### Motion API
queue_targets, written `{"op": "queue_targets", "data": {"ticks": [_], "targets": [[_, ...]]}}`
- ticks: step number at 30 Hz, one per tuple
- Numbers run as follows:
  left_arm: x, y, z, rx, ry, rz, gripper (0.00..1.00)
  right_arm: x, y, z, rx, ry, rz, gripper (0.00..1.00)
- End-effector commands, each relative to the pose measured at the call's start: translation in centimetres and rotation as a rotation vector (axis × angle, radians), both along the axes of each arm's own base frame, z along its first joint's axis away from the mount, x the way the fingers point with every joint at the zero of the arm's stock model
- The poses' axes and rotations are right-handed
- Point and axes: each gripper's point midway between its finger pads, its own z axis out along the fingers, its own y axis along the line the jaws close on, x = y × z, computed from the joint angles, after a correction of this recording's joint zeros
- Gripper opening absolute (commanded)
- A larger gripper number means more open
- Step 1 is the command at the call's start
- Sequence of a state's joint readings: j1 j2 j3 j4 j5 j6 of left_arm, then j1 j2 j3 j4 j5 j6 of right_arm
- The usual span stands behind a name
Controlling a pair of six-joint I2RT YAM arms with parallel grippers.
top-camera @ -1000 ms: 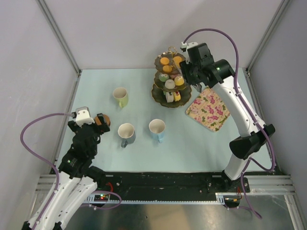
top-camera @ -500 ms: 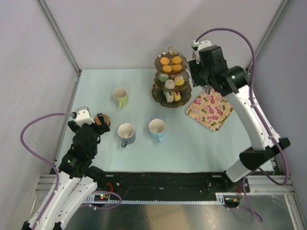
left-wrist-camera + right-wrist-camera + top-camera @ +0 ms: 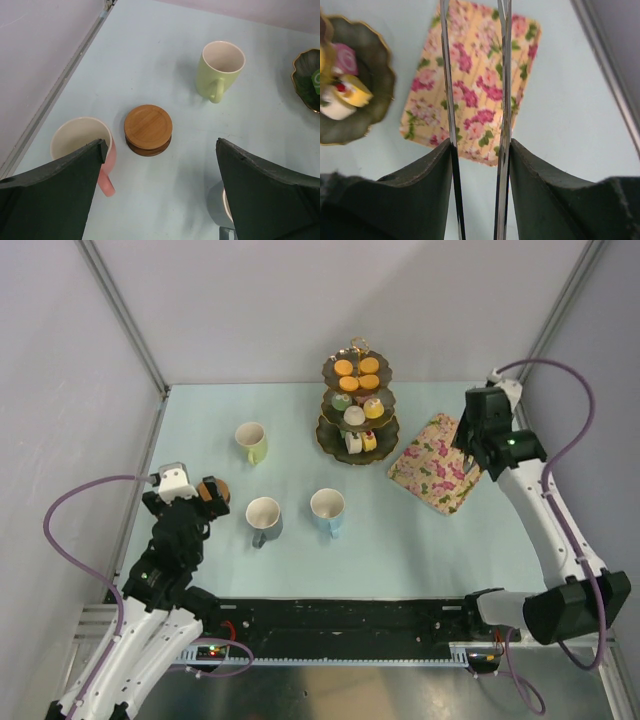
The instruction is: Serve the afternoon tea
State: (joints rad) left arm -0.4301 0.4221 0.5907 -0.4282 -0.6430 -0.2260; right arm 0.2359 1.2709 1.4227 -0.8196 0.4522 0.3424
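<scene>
Pale blue surface carries everything: your left tool, spread wide and empty, hangs above the coasters, stacked just ahead between pink mug and yellow-green mug. Right tool, narrowly parted, holding metal tongs, sits over the floral tray.

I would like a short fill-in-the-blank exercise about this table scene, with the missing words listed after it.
1. The top tier of the three-tier stand holds only ____ cakes.
2. The coasters lie between the yellow-green mug and the ____ mug.
3. The right tool hangs over the ____ tray.
4. The grey mug stands left of the ____ mug.

Missing words: orange; pink; floral; blue
</scene>
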Motion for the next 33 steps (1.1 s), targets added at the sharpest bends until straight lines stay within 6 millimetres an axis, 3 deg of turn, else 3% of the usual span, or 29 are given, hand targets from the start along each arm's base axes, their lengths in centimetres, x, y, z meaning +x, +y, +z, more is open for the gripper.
{"op": "queue_targets", "data": {"ticks": [1,13,20,26,30,33], "targets": [[0.4,-0.2,0.5,0.01,-0.016,-0.005,0.98,2.5,0.5,-3.5,0.117,-0.062,-0.106,0.5],[0.4,0.0,0.3,0.022,-0.006,0.007,0.98,8.0,0.3,-15.9,0.091,0.073,-0.208,0.56],[0.4,0.3,0.3,0.028,-0.006,0.018,0.98,8.6,-0.7,-20.6,0.131,0.178,-0.225,0.63],[0.5,0.2,0.1,0.028,0.0,0.015,0.98,7.7,-0.7,-19.9,0.133,0.209,-0.208,0.73],[0.5,0.1,0.1,0.027,0.002,0.009,0.98,6.6,0.1,-17.2,0.116,0.205,-0.153,0.79],[0.5,0.0,0.1,0.024,0.002,0.006,0.98,5.4,2.2,-15.6,0.129,0.217,-0.071,0.8]]}}
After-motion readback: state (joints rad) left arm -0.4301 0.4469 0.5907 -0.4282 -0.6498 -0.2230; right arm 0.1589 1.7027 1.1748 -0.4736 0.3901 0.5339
